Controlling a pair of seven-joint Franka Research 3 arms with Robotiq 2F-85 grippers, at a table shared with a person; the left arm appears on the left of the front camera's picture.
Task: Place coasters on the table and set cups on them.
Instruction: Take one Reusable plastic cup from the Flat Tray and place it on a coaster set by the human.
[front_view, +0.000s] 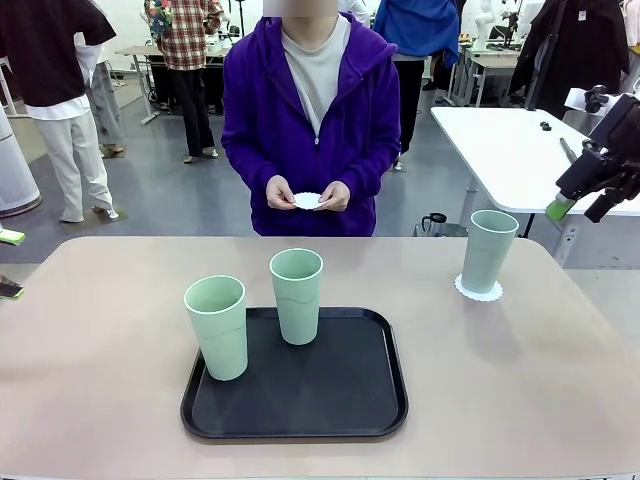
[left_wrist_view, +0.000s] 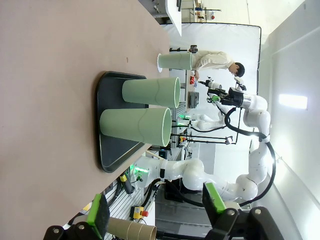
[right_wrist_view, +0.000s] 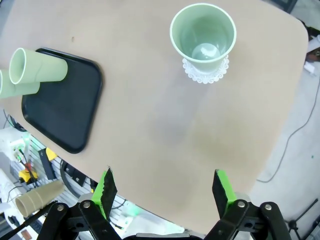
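Left wrist view: I see my left gripper (left_wrist_view: 155, 200) spread apart, empty; right gripper (right_wrist_view: 164, 182) likewise. On the surface (front_view: 100, 330), front cup (front_view: 217, 325) and back cup (front_view: 297, 295) stand on black tray (front_view: 350, 400); farther right, third cup (front_view: 489, 250) sits on a coaster (front_view: 478, 291); beyond, person's hands (front_view: 283, 192) hold another coaster (front_view: 308, 200).

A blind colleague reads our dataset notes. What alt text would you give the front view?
Two mint-green cups stand on a black tray on a tan table, and a third cup stands on a white lacy coaster at the far right. Across the table a person holds another coaster; the robot's open right hand hangs off the table's right side.
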